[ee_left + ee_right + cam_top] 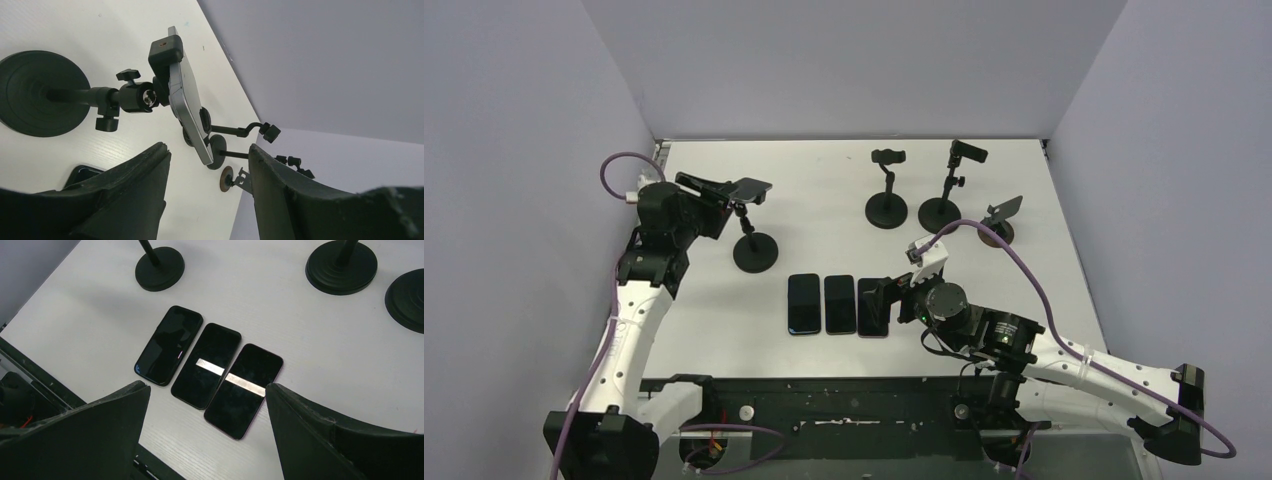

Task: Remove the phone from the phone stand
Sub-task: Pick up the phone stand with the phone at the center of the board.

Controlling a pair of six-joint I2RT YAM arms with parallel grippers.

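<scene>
A silver phone point(752, 187) sits clamped in a black phone stand point(755, 251) at the left of the table. In the left wrist view the phone point(188, 102) shows edge-on in the clamp, on the stand's ball joint point(135, 96). My left gripper point(727, 201) is open and empty, just left of the phone and not touching it; its tips point(207, 165) are apart, short of the phone's lower end. My right gripper point(880, 300) is open and empty, well above the flat phones point(207, 395).
Three dark phones lie flat side by side in the table's middle point(803, 303), point(839, 304), point(873, 312). Two empty black stands point(888, 190), point(945, 192) and a small metal stand point(1001, 220) are at the back right. Grey walls enclose the table.
</scene>
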